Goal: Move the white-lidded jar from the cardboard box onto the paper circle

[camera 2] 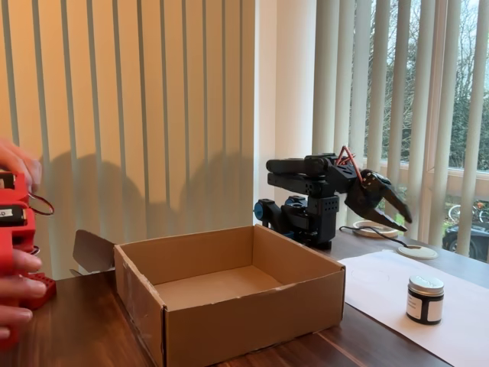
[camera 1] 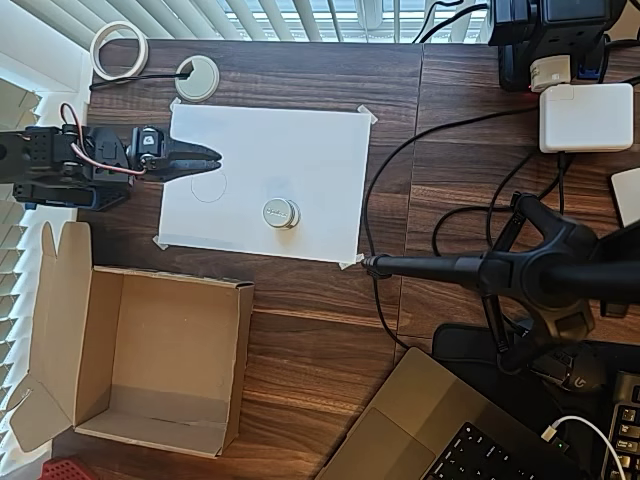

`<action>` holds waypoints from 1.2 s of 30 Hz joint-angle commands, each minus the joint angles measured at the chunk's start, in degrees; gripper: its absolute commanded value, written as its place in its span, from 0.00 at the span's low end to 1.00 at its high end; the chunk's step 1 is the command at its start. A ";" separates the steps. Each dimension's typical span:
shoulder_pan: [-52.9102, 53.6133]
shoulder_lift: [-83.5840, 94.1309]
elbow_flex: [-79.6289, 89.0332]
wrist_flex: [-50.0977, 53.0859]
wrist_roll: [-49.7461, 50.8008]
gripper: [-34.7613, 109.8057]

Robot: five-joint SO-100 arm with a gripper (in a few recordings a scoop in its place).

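Note:
The white-lidded jar (camera 1: 281, 213) (camera 2: 425, 299) stands upright on the white paper sheet (camera 1: 290, 150), toward its lower middle in the overhead view. The paper circle (camera 1: 208, 186) is a faint pencil ring near the sheet's left edge, apart from the jar and bare. My gripper (camera 1: 212, 160) (camera 2: 405, 224) hangs above the sheet's left edge, just over the circle, pointing right. Its jaws are slightly open with nothing between them. The cardboard box (camera 1: 240, 350) (camera 2: 252, 313) sits at the lower left of the overhead view, open and empty.
A tape roll (camera 1: 120, 50) and a white grommet (camera 1: 197, 78) lie above the sheet. A black stand (camera 1: 500, 268) and cables (camera 1: 385, 180) reach in from the right, near the sheet's right edge. A laptop (camera 1: 430, 430) and a white charger (camera 1: 585, 118) sit further right.

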 commanded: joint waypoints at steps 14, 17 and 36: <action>-0.53 10.02 0.53 21.62 8.61 0.24; 0.18 10.99 1.14 22.76 8.70 0.24; 0.26 12.13 -0.09 28.56 8.00 0.24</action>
